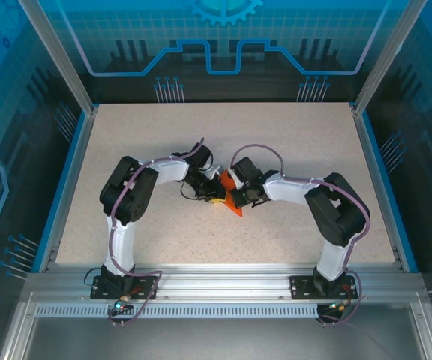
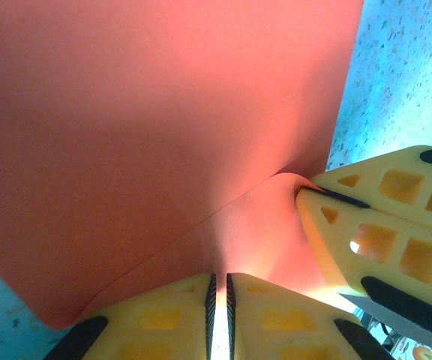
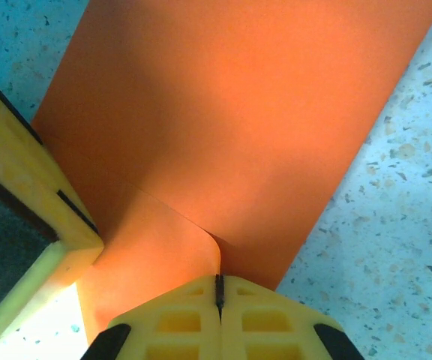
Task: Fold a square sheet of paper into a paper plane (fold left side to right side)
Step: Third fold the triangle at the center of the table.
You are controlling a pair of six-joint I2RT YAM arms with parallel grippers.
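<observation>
1. The orange sheet of paper (image 1: 235,207) (image 2: 163,112) (image 3: 238,97) lies near the middle of the speckled surface (image 1: 201,135). One flap is lifted and curls above the flat part.
2. The left tool (image 2: 218,315) (image 1: 213,196) is clamped on the raised fold, its jaws almost meeting.
3. The right tool (image 3: 218,300) (image 1: 241,196), jaws together, pinches the curled flap's edge just beside the left tool.

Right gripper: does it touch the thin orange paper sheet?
Touching. The right wrist view shows the right gripper with jaws shut on a curled edge of the thin orange paper sheet.
</observation>
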